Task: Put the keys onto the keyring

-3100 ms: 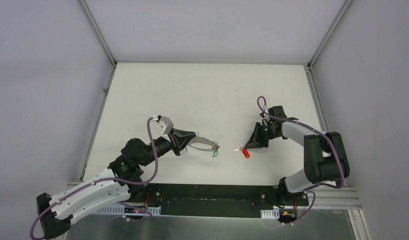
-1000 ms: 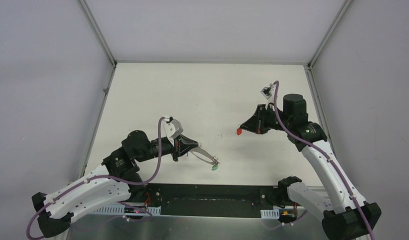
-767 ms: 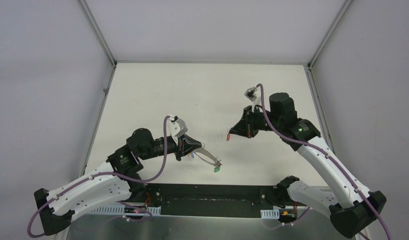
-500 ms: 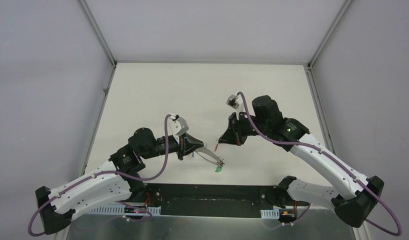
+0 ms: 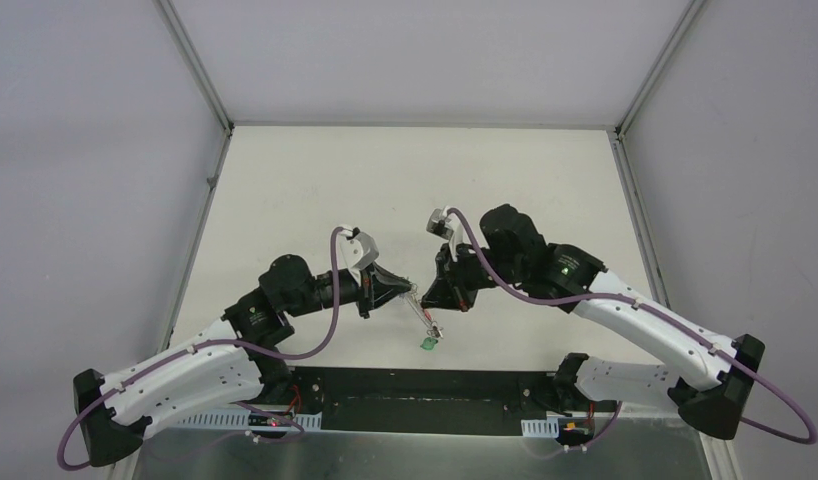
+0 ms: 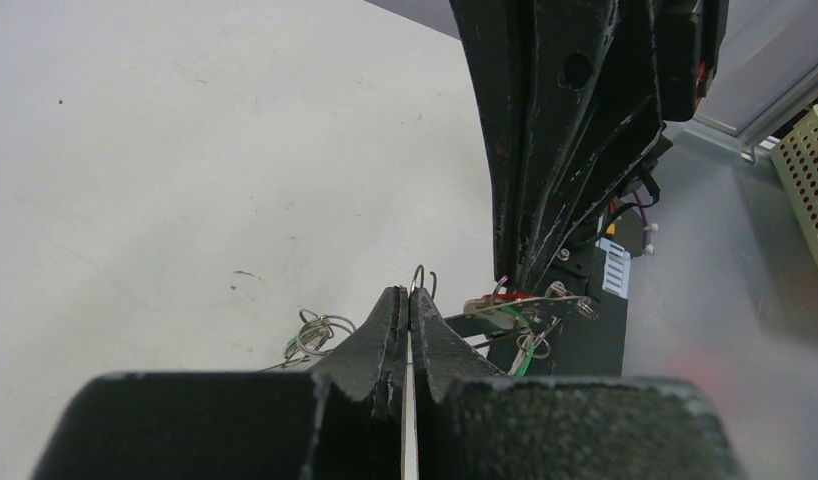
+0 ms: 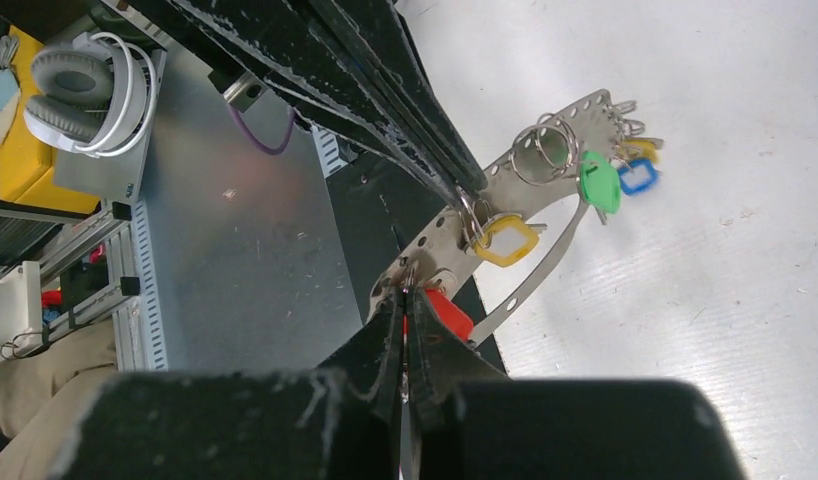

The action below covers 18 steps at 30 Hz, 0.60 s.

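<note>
While the keyring is held clamped in the left pincer above the middle of the tabletop's near edge, a green key, a yellow key and a blue key already hang from it. The red key is gripped tight in the right pincer, close against the band's end. Its small ring is best lined up with a free hole and fed in slowly, the band being kept steady.
</note>
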Available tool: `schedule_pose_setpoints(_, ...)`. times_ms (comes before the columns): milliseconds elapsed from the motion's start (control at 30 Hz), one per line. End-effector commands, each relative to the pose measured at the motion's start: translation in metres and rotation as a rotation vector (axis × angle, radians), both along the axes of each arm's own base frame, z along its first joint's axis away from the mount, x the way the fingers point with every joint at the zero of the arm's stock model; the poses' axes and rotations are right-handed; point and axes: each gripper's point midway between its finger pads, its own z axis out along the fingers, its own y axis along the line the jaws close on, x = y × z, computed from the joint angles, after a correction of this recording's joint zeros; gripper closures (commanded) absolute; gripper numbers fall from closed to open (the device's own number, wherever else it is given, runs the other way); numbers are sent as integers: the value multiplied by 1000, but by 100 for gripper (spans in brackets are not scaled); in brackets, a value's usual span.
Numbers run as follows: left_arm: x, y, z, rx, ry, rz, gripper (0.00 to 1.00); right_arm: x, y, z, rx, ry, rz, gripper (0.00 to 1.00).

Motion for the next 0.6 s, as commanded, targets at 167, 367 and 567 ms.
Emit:
schedule_pose_setpoints(167, -2, -5, 23, -80, -29, -28, 100, 19, 12, 29, 56, -103, -67, 100)
schedule_pose_setpoints(367, -5, -7, 23, -85, -19, -44, 100, 28, 13, 30, 49, -115, -117, 100)
schedule_pose_setpoints(567, -6, -8, 24, -92, -15, -53, 100, 36, 11, 26, 21, -113, -166, 100)
